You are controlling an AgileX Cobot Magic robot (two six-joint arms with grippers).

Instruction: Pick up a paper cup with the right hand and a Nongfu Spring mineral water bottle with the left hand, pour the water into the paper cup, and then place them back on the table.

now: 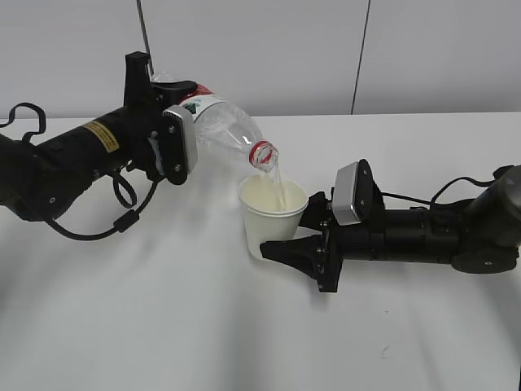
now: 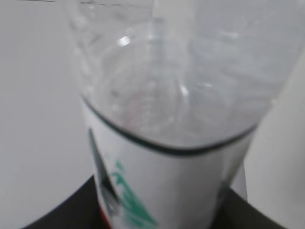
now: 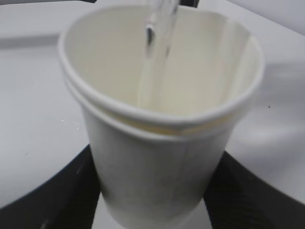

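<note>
Exterior: left hand (image 1: 175, 122) is reaching in w/ the bottle (image 1: 224, 124) clamped, tipping it neck-down over the cup (image 1: 271, 216); water (image 1: 275, 181) is streaming in; right hand (image 1: 295, 238) is lying low over the table (image 1: 163, 326), fingers clasping the cup.

Left wrist: clear ribbed plastic, white-green label filling the frame, blurred.

Right wrist: tapered paper cup w/ rolled rim, sitting betw. dark fingers (image 3: 62, 191).

The clear bottle (image 1: 220, 124), red-ringed and uncapped, tilts neck-down over the white paper cup (image 1: 273, 218). A thin stream of water (image 1: 277, 183) falls into the cup's cream inside.
</note>
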